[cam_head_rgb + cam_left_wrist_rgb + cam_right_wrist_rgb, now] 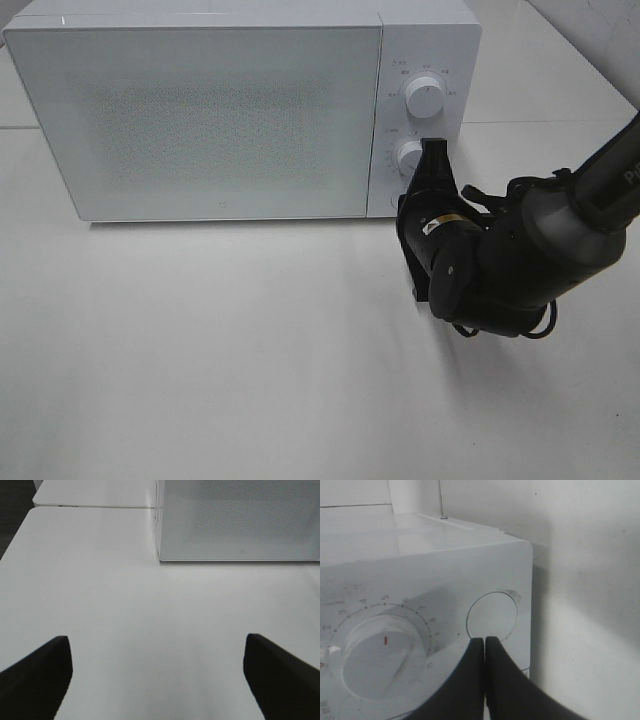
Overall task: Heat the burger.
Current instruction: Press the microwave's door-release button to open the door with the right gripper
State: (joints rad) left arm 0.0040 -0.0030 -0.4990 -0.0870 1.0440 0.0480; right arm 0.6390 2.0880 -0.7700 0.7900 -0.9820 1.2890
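The burger is out of view in every frame. The white microwave (200, 110) stands at the back of the table with its frosted door closed. My right gripper (434, 150) is shut and empty, its tips at the control panel beside the lower knob (408, 155). In the right wrist view the shut right gripper (485, 641) rests at the rim of a round button (491, 616), next to a numbered dial (385, 657). My left gripper (156, 639) is open over bare table, short of the microwave's front corner (235, 520); it holds nothing.
The upper knob (425, 97) sits above the lower one on the panel. White table (250, 350) stretches in front of the microwave. A second table surface (90, 492) adjoins beyond the microwave's side. The right arm (520, 250) reaches in from the right edge.
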